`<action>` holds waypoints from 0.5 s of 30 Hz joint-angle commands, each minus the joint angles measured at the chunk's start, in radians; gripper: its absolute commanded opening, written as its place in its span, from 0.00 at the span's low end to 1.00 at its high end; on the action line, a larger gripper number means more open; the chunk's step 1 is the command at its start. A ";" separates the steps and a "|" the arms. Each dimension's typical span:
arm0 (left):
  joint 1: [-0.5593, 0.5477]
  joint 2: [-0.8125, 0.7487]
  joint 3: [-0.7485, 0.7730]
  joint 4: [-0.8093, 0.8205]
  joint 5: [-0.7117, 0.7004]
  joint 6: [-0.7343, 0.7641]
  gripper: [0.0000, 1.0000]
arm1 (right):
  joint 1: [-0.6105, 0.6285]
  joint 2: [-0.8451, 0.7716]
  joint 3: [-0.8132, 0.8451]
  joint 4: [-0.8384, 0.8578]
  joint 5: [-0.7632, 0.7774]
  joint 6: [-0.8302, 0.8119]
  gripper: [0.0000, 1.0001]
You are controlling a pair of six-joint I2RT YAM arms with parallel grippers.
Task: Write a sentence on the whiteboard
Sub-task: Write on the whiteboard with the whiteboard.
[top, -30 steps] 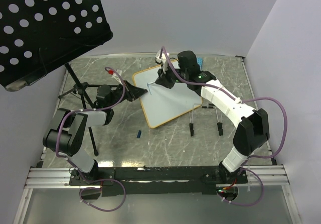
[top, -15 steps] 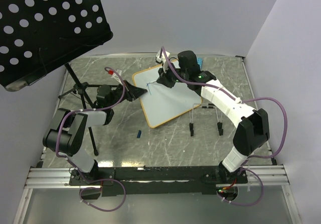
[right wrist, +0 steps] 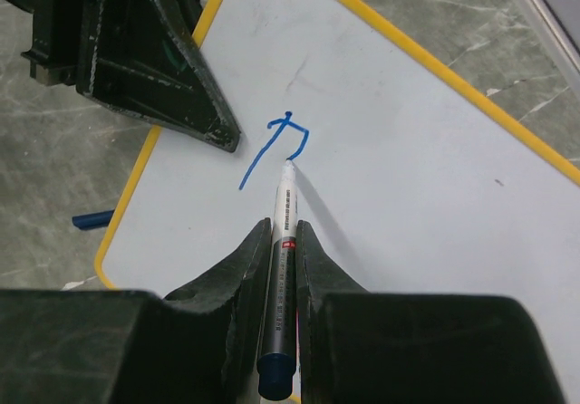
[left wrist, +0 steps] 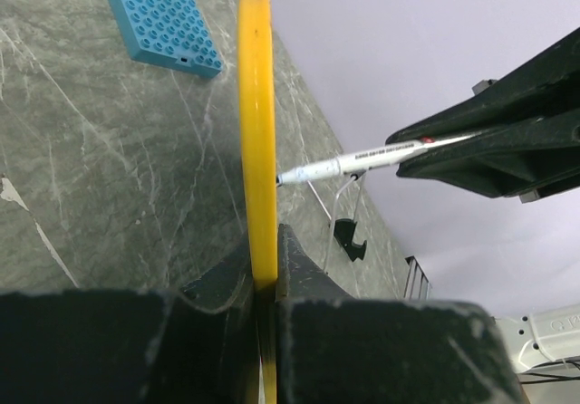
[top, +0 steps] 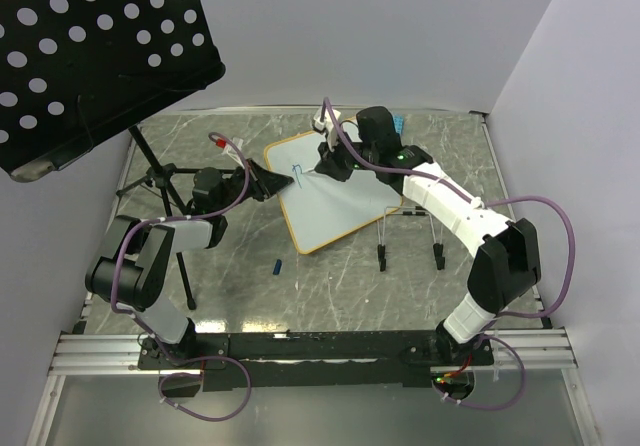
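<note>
The right claw (right wrist: 285, 227) has slid slightly rightward, lengthening the sentence (right wrist: 276, 146), so far one hooked blue stroke near the far-left corner of the whiteboard (top: 335, 206). It clamps the marker (right wrist: 286, 196), whose tip touches the board and points away from the wrist. The left claw (left wrist: 267, 282) pinches the board's yellow rim. A blue studded plate (left wrist: 161, 14) lies beyond on the tabletop (top: 330, 286).

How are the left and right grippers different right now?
The left gripper is shut on the yellow rim of the whiteboard; the right gripper is shut on a marker. The left grips at the board's edge; the right hangs over its face, tip at a blue stroke. Both are black and closed.
</note>
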 commanded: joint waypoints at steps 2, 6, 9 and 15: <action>-0.006 -0.026 0.072 0.187 0.047 -0.023 0.01 | -0.002 -0.041 -0.023 -0.007 -0.062 0.013 0.00; -0.006 -0.028 0.072 0.186 0.047 -0.021 0.01 | 0.009 -0.039 -0.020 -0.013 -0.087 0.016 0.00; -0.006 -0.026 0.072 0.187 0.048 -0.021 0.01 | 0.009 -0.039 -0.018 -0.011 -0.088 0.022 0.00; -0.006 -0.029 0.068 0.187 0.048 -0.020 0.01 | 0.008 -0.041 -0.027 0.002 -0.015 0.033 0.00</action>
